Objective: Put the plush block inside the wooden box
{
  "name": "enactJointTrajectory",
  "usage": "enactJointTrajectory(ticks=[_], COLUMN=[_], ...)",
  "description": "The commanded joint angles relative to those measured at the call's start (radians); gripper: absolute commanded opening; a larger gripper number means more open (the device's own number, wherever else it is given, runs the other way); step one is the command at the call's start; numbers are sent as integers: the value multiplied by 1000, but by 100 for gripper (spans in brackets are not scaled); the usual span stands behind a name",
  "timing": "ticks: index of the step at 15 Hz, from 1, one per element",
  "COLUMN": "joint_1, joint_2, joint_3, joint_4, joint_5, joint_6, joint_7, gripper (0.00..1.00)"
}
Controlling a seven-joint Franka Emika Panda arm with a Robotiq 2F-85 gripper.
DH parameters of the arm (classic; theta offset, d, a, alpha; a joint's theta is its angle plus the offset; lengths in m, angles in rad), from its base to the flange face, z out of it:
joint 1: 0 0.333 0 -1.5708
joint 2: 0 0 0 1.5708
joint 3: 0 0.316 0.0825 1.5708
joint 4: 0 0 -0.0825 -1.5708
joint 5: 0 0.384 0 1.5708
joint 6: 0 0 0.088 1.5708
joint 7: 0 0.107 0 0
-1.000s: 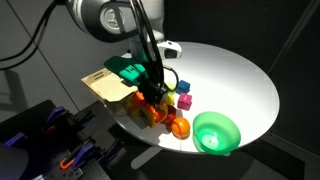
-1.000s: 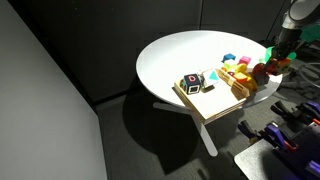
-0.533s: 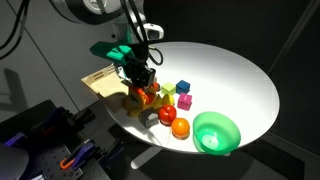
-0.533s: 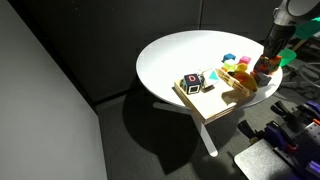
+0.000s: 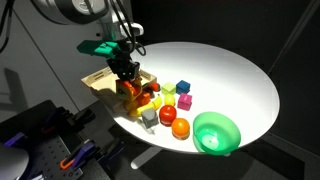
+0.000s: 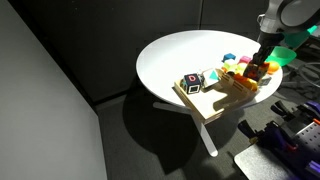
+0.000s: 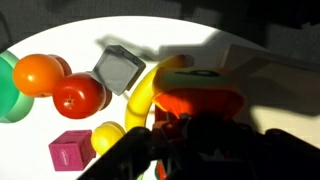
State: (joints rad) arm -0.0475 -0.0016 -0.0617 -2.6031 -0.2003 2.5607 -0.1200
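A round white table [image 5: 235,70] under bright light, seen from the wrist view and read from left to right. At the far left edge sits a sliver of a green bowl [image 7: 5,92]. Just beside it is an orange ball [image 7: 40,72], touching a red ball [image 7: 80,96]. Below them lies a pink cube [image 7: 70,153] with a small yellow ball [image 7: 108,134] beside it. Next comes a grey cube [image 7: 119,70], tilted on a corner. Right of it is a curved yellow toy [image 7: 150,92]. Past that, the plush block [image 7: 200,103] glows orange-red, and the dark gripper [image 7: 195,132] rises from the bottom of the frame around it. The fingers are blurred in shadow there, but they appear clamped on the block. At the far right is the pale wooden box [image 7: 275,55]. In both exterior views the arm reaches down over the end of the box nearest the toys. There the block hangs between the fingers, above the box's rim or just inside it. The pick-up looks done. What remains is to lower the block into a compartment and let go.
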Motion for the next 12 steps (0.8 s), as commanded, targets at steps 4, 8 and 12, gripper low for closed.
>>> enactJointTrajectory(ticks=[4, 8, 12], joint_1=[13, 13, 13], joint_2=[-43, -6, -5], joint_3=[23, 24, 23], joint_4=[-61, -34, -34], joint_5=[-37, -6, -6], joint_6=[107, 87, 87], joint_7=[25, -1, -1], gripper=[16, 41, 41])
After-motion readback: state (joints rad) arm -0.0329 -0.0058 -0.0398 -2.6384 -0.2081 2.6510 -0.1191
